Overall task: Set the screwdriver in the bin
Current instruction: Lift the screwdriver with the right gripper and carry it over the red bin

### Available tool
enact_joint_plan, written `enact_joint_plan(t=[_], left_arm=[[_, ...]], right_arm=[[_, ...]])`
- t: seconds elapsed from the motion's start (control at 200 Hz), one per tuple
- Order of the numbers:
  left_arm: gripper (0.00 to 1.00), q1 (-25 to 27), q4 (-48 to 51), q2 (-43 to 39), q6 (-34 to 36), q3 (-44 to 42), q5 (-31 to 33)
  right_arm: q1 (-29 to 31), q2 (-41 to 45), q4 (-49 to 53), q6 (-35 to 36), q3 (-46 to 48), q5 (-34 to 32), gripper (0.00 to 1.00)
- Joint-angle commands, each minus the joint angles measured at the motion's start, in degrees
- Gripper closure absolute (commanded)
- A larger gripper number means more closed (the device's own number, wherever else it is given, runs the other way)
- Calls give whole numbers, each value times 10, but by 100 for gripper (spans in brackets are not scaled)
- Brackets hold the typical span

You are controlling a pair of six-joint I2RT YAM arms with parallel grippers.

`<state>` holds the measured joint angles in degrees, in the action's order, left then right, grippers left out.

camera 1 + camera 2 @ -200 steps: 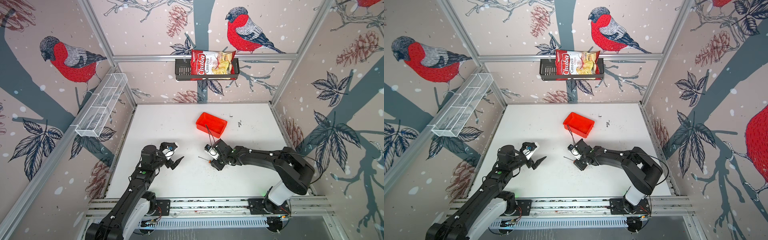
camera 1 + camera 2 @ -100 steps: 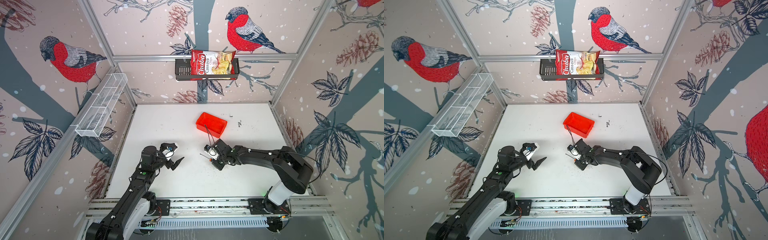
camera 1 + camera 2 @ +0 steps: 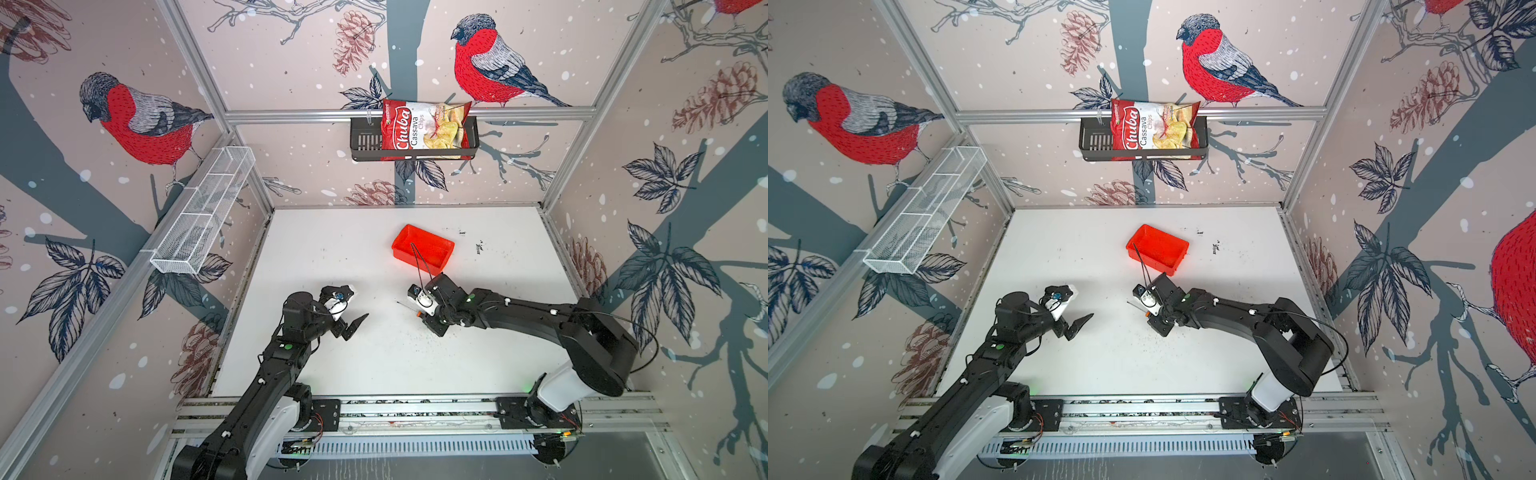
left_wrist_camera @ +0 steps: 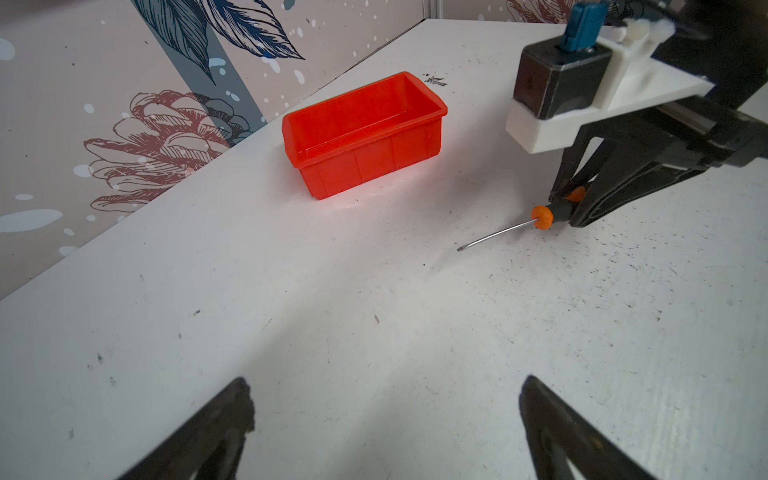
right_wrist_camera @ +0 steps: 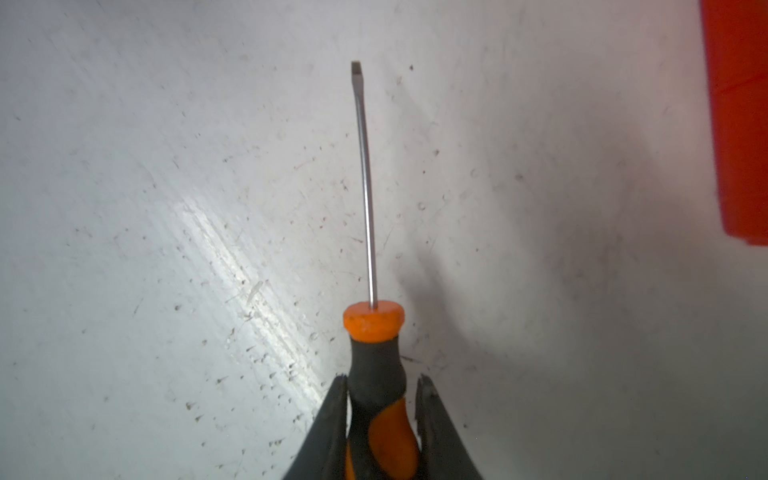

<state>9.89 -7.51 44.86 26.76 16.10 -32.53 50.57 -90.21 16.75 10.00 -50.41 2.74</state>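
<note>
The screwdriver [image 5: 374,365] is clamped by its orange-and-black handle between the right fingers [image 5: 330,432], which are closed tight on it. Its thin shaft sticks out past the fingertips, low over the white counter [image 4: 332,311]; I cannot tell if the tip touches. It is outside the red bin [image 4: 365,162], which stands near it, farther from the arms' bases. The left fingers [image 4: 220,432] are spread wide and hold nothing, hanging over bare counter well apart from the screwdriver.
</note>
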Motion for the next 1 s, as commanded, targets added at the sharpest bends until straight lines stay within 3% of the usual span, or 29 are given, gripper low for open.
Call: enact_joint_plan(t=[0.0,0.53,0.846,0.991], left_arm=[[1,0,-21,-1,-4,5,2],[1,1,-53,20,2,34,-38],[1,12,-123,96,-5,63,-53],[1,42,-152,150,-12,87,-21]], right_arm=[[-1,10,3,11,-16,-20,87],[-51,11,17,48,-107,-35,87],[-93,-23,23,92,-184,-29,87],[-116,-53,12,111,-213,-17,87]])
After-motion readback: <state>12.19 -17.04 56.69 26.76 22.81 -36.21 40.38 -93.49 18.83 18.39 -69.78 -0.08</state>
